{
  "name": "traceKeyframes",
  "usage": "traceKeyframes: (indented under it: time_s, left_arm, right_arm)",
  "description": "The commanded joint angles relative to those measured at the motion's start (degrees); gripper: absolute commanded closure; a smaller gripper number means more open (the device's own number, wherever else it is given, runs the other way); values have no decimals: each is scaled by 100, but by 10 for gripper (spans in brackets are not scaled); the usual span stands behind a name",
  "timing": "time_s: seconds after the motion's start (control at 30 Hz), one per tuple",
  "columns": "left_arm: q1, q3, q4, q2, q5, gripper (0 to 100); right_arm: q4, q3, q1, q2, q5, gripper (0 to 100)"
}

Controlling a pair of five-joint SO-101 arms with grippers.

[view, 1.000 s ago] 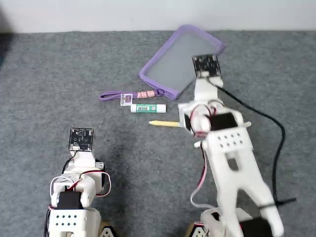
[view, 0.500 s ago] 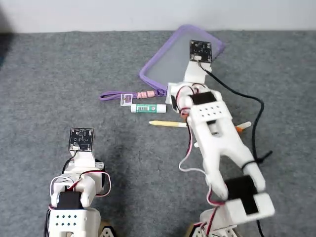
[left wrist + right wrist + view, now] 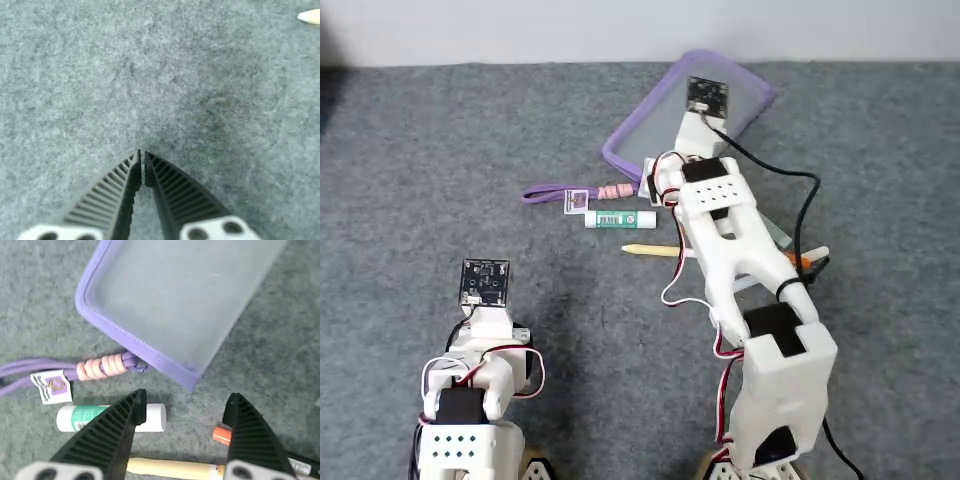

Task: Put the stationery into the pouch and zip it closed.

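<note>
Lying outside the pouch (image 3: 185, 295), glue stick (image 3: 90, 418) and pencil (image 3: 170, 469) await packing. Right gripper (image 3: 188, 396) hangs spread above them; left gripper (image 3: 142, 155) is clenched, empty.

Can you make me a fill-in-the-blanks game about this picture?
The pouch has a ____ edge.
The right claw above the glue stick is ____.
The left claw over the grey carpet is ____.
Missing words: purple, open, shut.
</note>
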Motion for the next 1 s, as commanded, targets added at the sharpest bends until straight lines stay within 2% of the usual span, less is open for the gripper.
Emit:
traceKeyframes:
  time_s: [0.0, 0.17, 0.4, 0.5, 0.73, 0.97]
  left_arm:
    - [-9, -57, -97, -70, -79, 986]
    - [-9, -57, -97, -70, -79, 986]
    - [-9, -57, -97, -70, -79, 986]
    - [-9, -57, -97, -70, -79, 986]
    - [-9, -57, -97, -70, -79, 986]
    - [-9, -57, -97, -70, -79, 986]
  right_arm:
    - [40, -316, -233, -48, 360, 735]
    - [-171, -466, -523, -22, 369, 735]
    - [-1473, -475, -655, 523, 378, 735]
    - [-1631, -642, -646, 901, 387, 736]
    - [-444, -2488, -602, 2281, 378, 736]
    - [2316, -5081, -602, 3697, 396, 736]
